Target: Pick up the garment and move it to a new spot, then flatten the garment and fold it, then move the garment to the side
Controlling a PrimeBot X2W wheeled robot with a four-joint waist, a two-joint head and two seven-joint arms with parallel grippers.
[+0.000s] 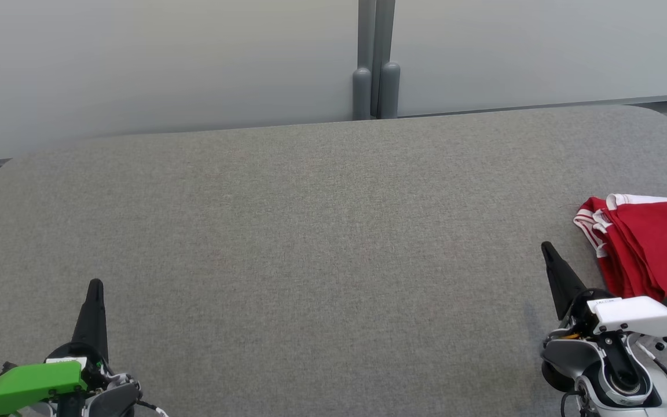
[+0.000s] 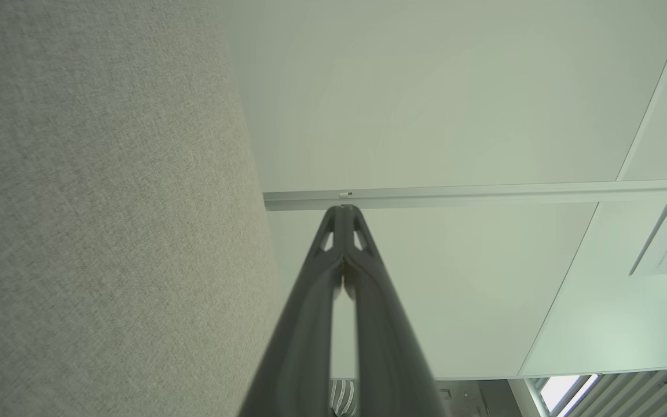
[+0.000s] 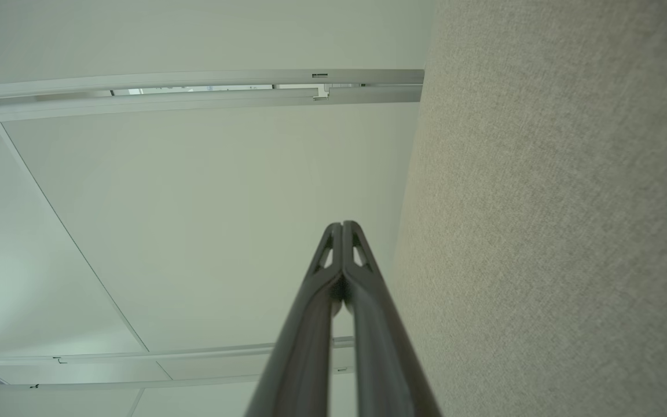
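Note:
The garment [image 1: 655,249] is red with white trim and lies folded at the right edge of the grey fabric surface [image 1: 322,243] in the head view, partly cut off by the frame. My right gripper [image 1: 546,248] is shut and empty, its tip just left of the garment and apart from it. At the lower left my left gripper [image 1: 95,285] is also shut and holds nothing. In the left wrist view the left gripper [image 2: 343,209] shows its two fingers pressed together; the right gripper [image 3: 343,225] in the right wrist view looks the same.
Pale wall panels with a grey post [image 1: 375,75] stand behind the surface's far edge. The surface's rounded corners show at the far left and far right. Both wrist views look past the fabric edge at white partition panels.

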